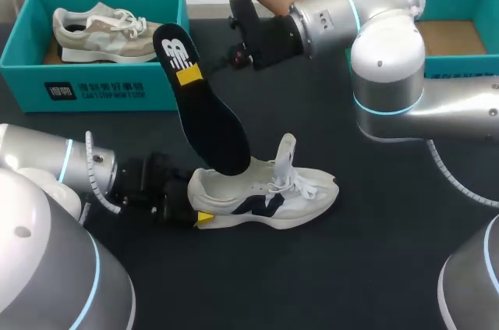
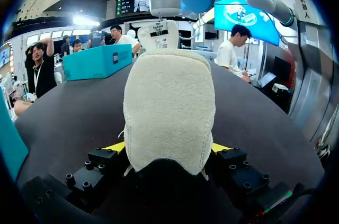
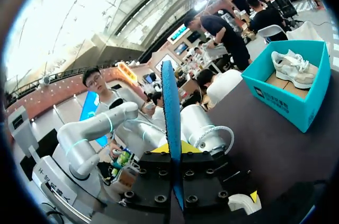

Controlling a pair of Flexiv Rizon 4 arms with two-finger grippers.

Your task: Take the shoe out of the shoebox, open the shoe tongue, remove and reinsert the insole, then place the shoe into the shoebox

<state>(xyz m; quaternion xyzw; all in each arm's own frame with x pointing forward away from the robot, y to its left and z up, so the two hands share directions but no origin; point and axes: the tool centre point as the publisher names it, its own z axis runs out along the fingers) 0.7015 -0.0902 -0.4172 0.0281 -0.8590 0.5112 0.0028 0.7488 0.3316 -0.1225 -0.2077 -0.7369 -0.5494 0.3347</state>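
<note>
Left hand (image 1: 199, 210) grips the heel of the white sneaker (image 1: 284, 193). Right hand (image 1: 189, 75) pinches the insole (image 1: 212, 131), its toe above the shoe. The shoebox (image 1: 93, 84) behind holds another shoe (image 1: 101, 32).

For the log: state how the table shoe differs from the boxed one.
The white shoe lies on the table, heel clamped by the left gripper; the beige shoe sits in the shoebox, untouched. The white shoe has the insole held above it; none shows on the beige shoe. Both sit sole-down.

The insole (image 1: 204, 115) hangs above the shoe (image 1: 304, 193), which lies before the shoebox (image 1: 93, 84), to its right.
</note>
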